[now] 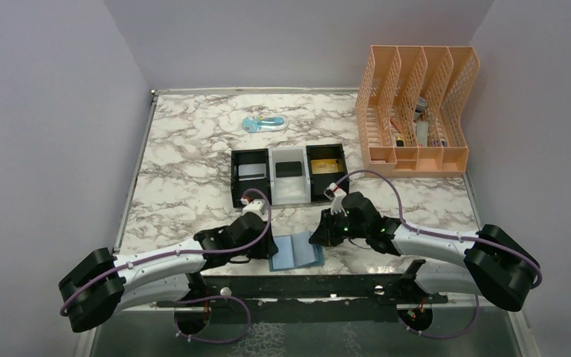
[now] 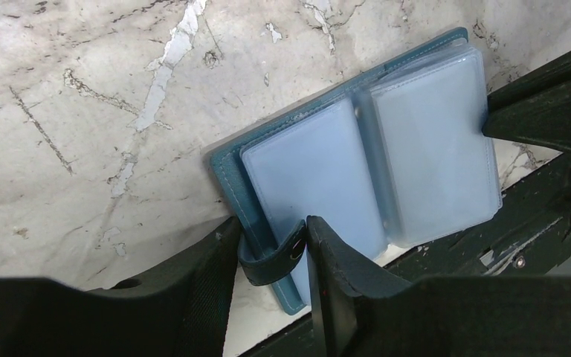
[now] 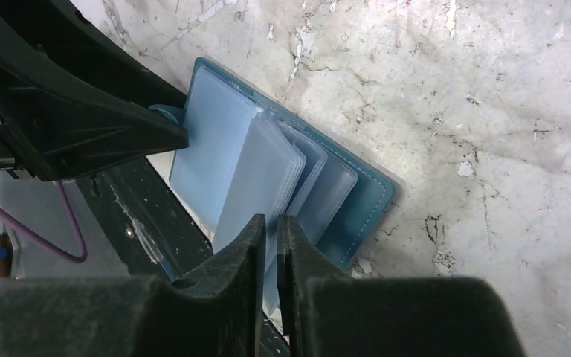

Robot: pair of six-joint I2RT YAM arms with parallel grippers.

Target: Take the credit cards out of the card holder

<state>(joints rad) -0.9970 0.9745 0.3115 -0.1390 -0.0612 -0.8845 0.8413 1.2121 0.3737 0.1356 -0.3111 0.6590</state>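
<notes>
Marble table (image 1: pixel 186 171) fills our view. The left gripper (image 2: pixel 273 224) is closed on the snap strap (image 2: pixel 271 260) of the card holder (image 1: pixel 296 251), a finger touching each side. The right gripper (image 3: pixel 271 223), jaws almost together, pinches one clear sleeve (image 3: pixel 260 171). We count one holder, lying open between the two claws at the table's near edge, its near side just short of the dark rail. We cannot tell whether the cloudy sleeves hold cards. Bare marble lies beyond it, then one three-compartment tray (image 1: pixel 288 175). One orange file rack (image 1: pixel 416 111) stands far right, its contents too small to make out.
</notes>
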